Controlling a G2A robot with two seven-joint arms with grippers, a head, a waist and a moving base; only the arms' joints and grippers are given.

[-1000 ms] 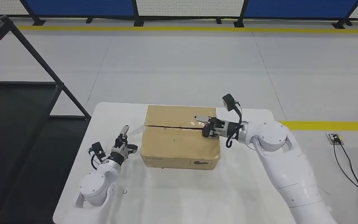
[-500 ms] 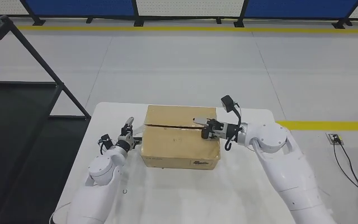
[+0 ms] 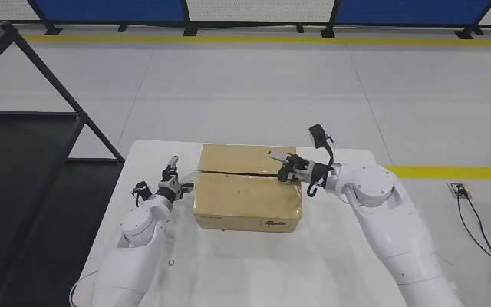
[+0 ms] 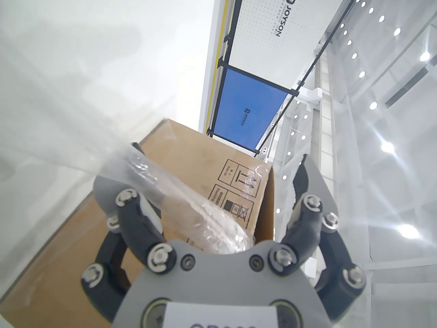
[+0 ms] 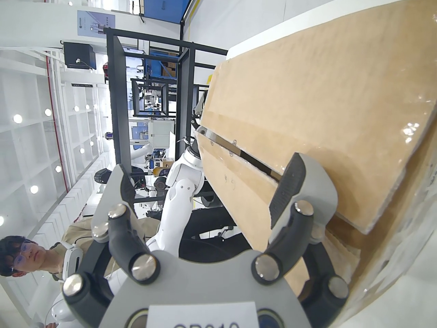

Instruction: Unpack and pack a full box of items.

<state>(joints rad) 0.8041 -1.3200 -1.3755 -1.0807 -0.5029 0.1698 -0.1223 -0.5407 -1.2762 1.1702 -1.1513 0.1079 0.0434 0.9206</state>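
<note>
R fingers [image 5: 290,189] spread at cardboard box [image 3: 245,196] seam, L fingers [image 4: 309,189] apart

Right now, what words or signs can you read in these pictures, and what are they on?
The brand name JOYSON can be quoted word for word.
Cardboard box, side: handling pictures with tiny words, too small to read.
Cardboard box, front: printed mark, too small to read.
Left gripper: white label, cut off at the picture's edge.
Right gripper: white tag, cut off too.
White panel and blue panel: brand marks, JOYSON.
</note>
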